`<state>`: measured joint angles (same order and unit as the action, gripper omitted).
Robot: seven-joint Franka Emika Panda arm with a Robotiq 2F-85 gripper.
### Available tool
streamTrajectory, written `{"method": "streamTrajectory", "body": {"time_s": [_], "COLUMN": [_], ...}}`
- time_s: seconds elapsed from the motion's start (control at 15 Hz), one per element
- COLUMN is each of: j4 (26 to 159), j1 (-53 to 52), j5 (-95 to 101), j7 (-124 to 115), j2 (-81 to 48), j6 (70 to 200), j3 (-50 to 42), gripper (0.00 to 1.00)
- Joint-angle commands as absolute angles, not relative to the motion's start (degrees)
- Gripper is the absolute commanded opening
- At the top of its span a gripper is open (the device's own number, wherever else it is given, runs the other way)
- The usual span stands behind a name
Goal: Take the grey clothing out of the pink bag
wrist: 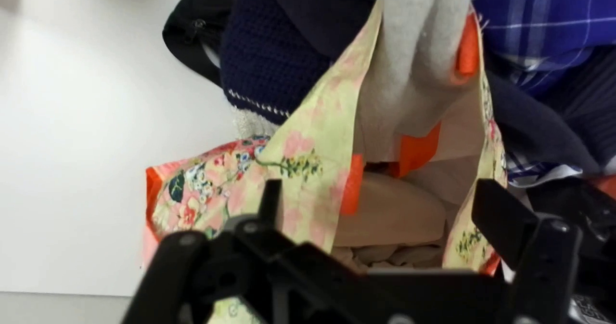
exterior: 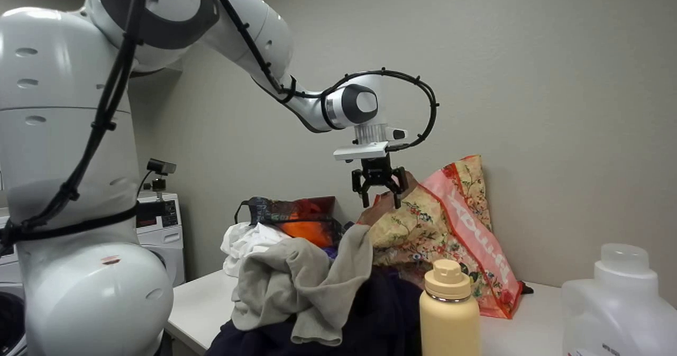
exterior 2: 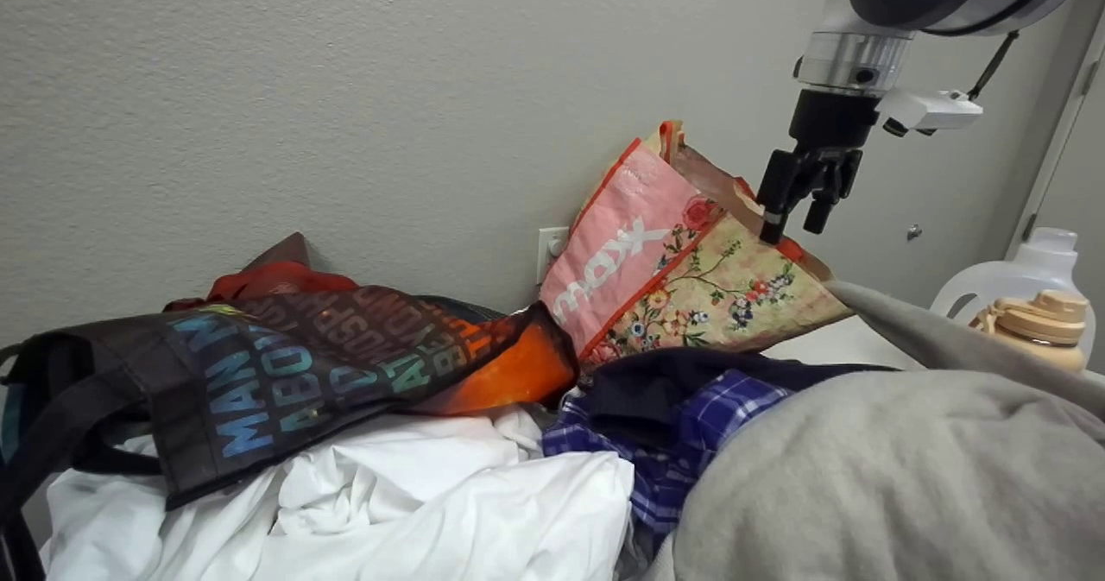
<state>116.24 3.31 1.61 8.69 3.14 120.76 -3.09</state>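
Note:
The pink floral bag (exterior: 492, 245) leans against the wall; it also shows in an exterior view (exterior 2: 604, 262) and in the wrist view (wrist: 313, 170) with its mouth open. The grey clothing (exterior: 301, 276) lies heaped in front of the bag; one end reaches the bag's mouth. It is large in an exterior view (exterior 2: 906, 477). In the wrist view the grey cloth (wrist: 399, 69) runs into the bag's opening between its two sides. My gripper (exterior: 381, 200) is open and empty, pointing down above the bag's mouth. In the wrist view its fingers (wrist: 378, 194) stand apart around the opening.
Dark navy clothes (exterior: 386, 313), white cloth (exterior 2: 449, 512) and blue plaid cloth (exterior 2: 734, 404) lie around the grey clothing. A black lettered bag (exterior 2: 302, 365) rests on the white cloth. A yellow bottle (exterior: 449, 313) and a clear jug (exterior: 619, 308) stand on the white table (wrist: 86, 146).

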Motion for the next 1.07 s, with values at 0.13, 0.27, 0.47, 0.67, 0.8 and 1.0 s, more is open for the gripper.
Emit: {"method": "streamTrajectory", "body": {"time_s": [0.13,0.27,0.47,0.67,0.8,1.0], "j4": [117.87,118.83,121.37,124.41,125.94,127.56], "j1": [3.50,3.44,3.51,3.67,3.86,4.12], "j5": [2.08,2.40,2.44,1.99,1.89,1.84], "j7": [7.26,7.50,7.12,6.81,6.66,6.75], "j2": [9.20,10.08,10.43,9.88,9.55,9.27], "j6": [111.97,110.68,110.82,113.04,113.69,114.80], "j3": [-3.55,-3.70,-3.95,-4.32,-4.62,-4.72], "gripper": [1.00,1.00,1.00,1.00,1.00,0.74]}}
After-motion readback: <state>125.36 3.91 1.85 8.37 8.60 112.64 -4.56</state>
